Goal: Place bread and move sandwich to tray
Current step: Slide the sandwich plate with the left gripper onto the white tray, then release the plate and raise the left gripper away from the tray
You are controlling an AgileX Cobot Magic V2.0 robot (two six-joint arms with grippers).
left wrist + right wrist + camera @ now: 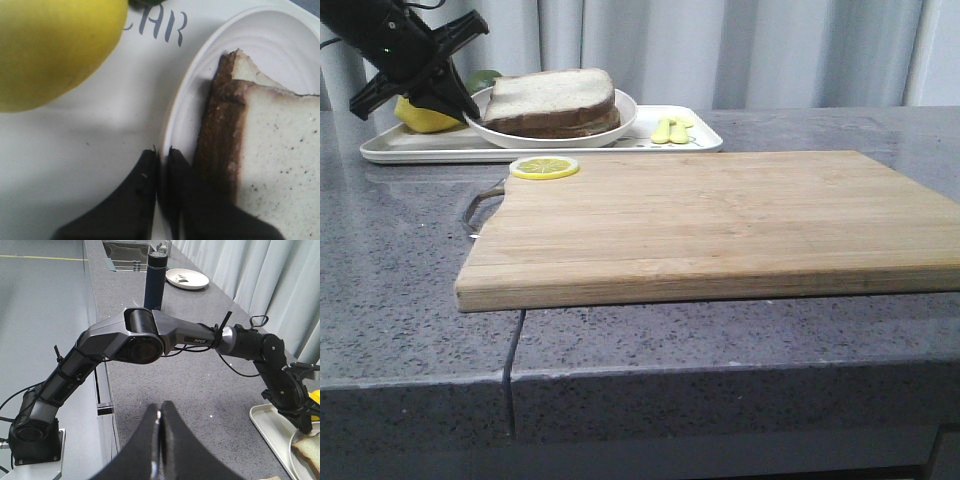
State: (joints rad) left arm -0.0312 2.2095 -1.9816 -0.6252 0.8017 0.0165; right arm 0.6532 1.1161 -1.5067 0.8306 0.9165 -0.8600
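The sandwich (552, 103) lies on its round white plate (623, 118) over the white tray (705, 142) at the back left. A pale bread slice (550, 90) with a brown crust is its top layer; no egg shows. My left gripper (470, 112) is at the plate's left edge. In the left wrist view the left gripper (161, 155) is shut on the plate rim (175, 107), beside the bread crust (220, 130). I cannot tell whether the plate rests on the tray. My right gripper (160, 407) is shut and empty over the grey counter, out of the front view.
A wooden cutting board (720, 220) fills the middle, with a lemon slice (544, 167) at its back left corner. A whole lemon (423, 118) and a small yellow item (671, 128) lie on the tray. A blue bottle (155, 280) and another white plate (187, 278) stand farther along the counter.
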